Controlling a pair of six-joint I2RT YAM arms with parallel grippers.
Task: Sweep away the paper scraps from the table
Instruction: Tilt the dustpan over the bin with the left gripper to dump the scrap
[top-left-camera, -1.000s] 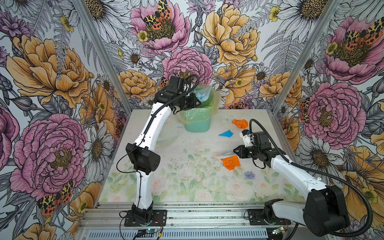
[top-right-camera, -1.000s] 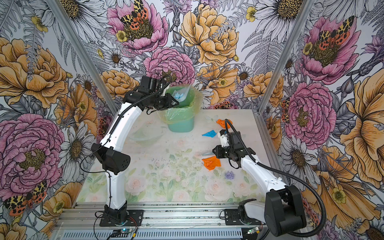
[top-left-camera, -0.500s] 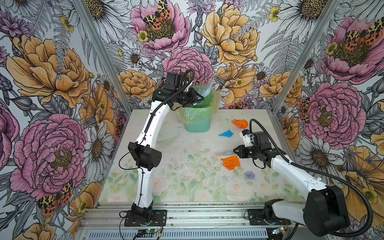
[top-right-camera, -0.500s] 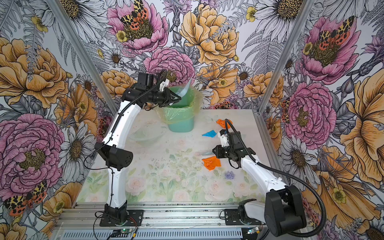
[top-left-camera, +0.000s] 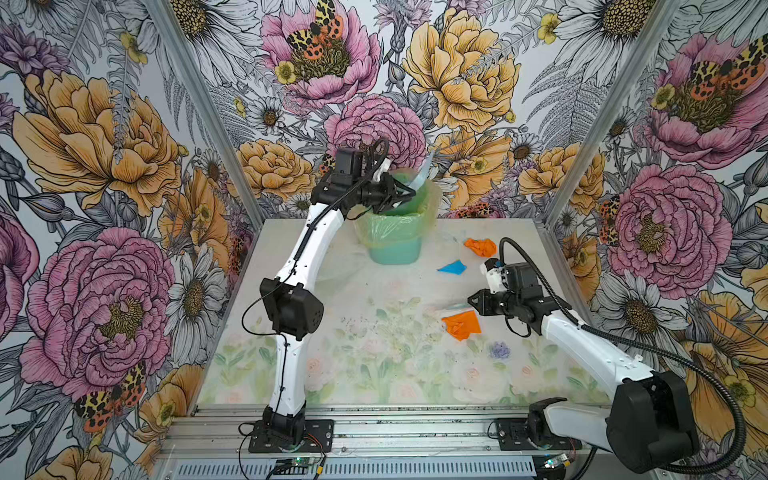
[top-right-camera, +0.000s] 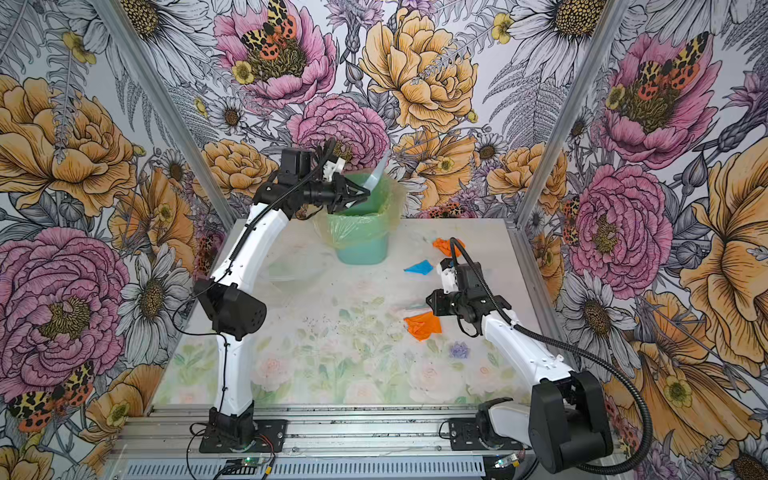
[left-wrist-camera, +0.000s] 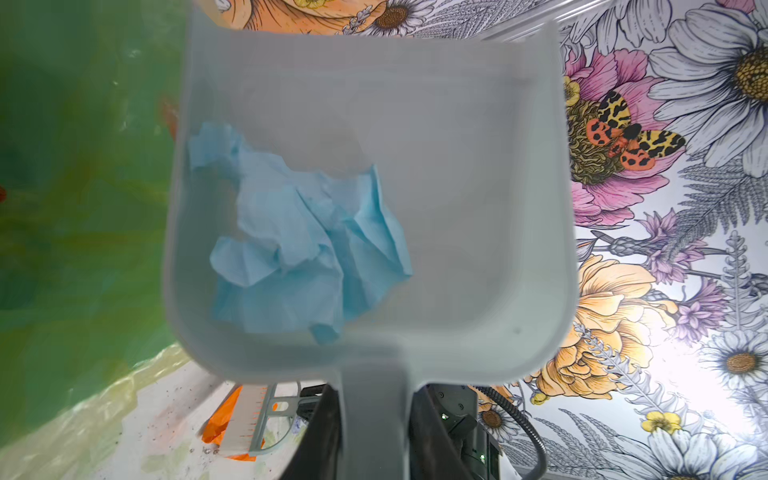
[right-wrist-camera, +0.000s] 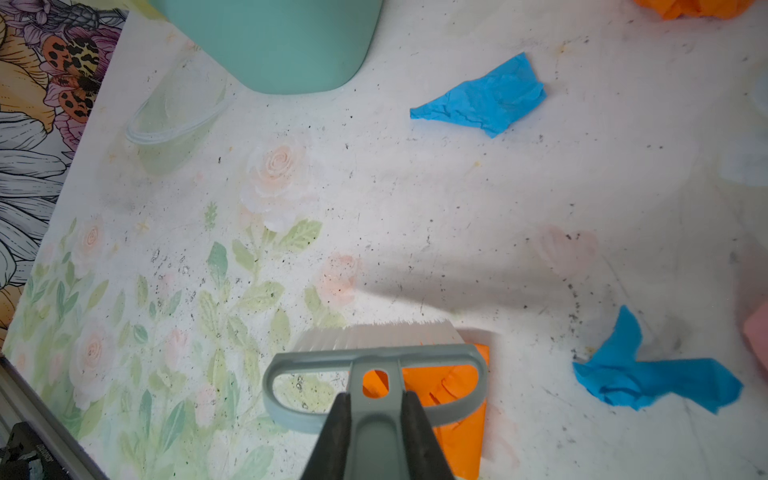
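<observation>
On the flower-printed surface (top-left-camera: 365, 374) a green lined bin (top-left-camera: 395, 249) stands far centre; above its rim the left tool (top-left-camera: 401, 194), clamped on the handle, holds a grey-blue dustpan (left-wrist-camera: 457, 208) with a light blue scrap (left-wrist-camera: 299, 249) inside. At the right the right tool (right-wrist-camera: 376, 440) is clamped on a brush (right-wrist-camera: 374, 357) low over an orange scrap (top-left-camera: 461, 326), with a bright blue scrap (top-left-camera: 452, 268) and a second orange scrap (top-left-camera: 480, 247) lying farther back, apart.
</observation>
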